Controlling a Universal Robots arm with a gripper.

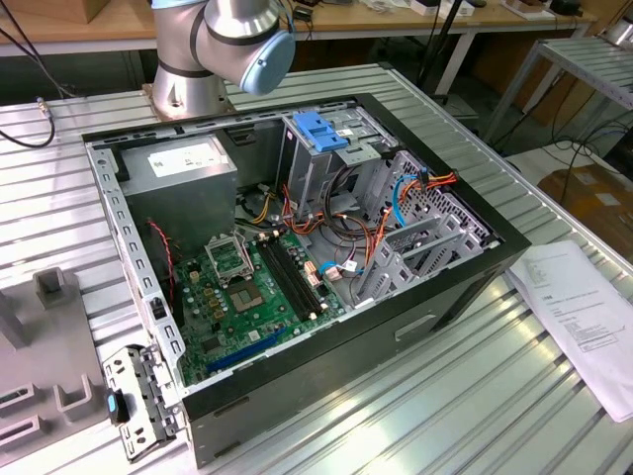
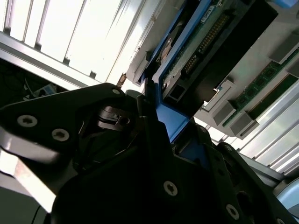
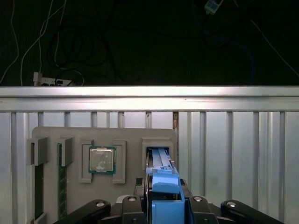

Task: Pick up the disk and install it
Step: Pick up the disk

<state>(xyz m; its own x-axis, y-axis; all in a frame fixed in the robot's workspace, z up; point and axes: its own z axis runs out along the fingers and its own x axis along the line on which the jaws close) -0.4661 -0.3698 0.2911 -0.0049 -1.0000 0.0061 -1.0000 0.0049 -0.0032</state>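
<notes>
Claw: I see the gripper (image 3: 164, 190) clamped on the disk's blue carrier, a black finger (image 3: 145, 196) tight against each side; the second wrist view shows the same hold (image 2: 156, 123).
Disk: the disk (image 3: 161, 175) stands on edge over the end slot of the grey fixture (image 3: 126, 135). I cannot tell whether its lower end sits in that slot or has lifted clear. In the second wrist view I can see its connector pins and green board edge (image 2: 201, 42).
Processor: the chip (image 3: 102, 160) lies flat in the fixture's square pocket, just beside the disk's slot.
Memory: a memory stick (image 3: 60, 186) stands in a narrow groove at the fixture's other end, beyond the chip.
Table: ribbed aluminium table (image 3: 233, 154) under the fixture.
Case: in the exterior view the open computer case (image 1: 445, 307) lies near the fixture (image 1: 49, 336), on the same table.
Cage: the grey drive cage (image 1: 316, 163) with its blue handle (image 1: 318, 129) is inside the case, well apart from the fixture.
</notes>
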